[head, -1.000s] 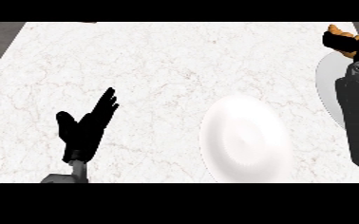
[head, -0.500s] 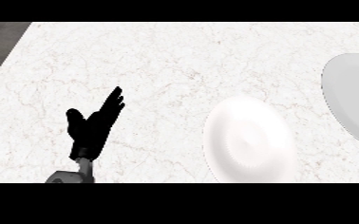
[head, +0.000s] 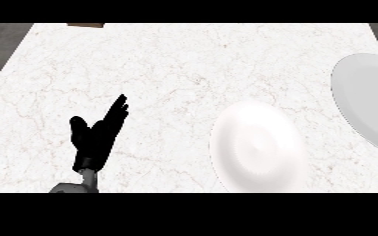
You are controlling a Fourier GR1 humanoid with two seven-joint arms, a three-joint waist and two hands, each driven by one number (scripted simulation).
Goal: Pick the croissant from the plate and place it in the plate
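Resting at the lower left of the white marble counter [head: 184,65], the left hand [head: 96,137] has its fingers straight and spread, holding nothing. A white plate [head: 258,147] lies near the lower middle; a greyer plate [head: 358,95] is cut by the right edge. Neither shows the croissant; the right hand is out of view, and no writing can be read

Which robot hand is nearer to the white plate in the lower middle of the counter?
Left. The left robot hand rests open on the counter, apart from the white plate and to its left. The right robot hand does not show in this view.
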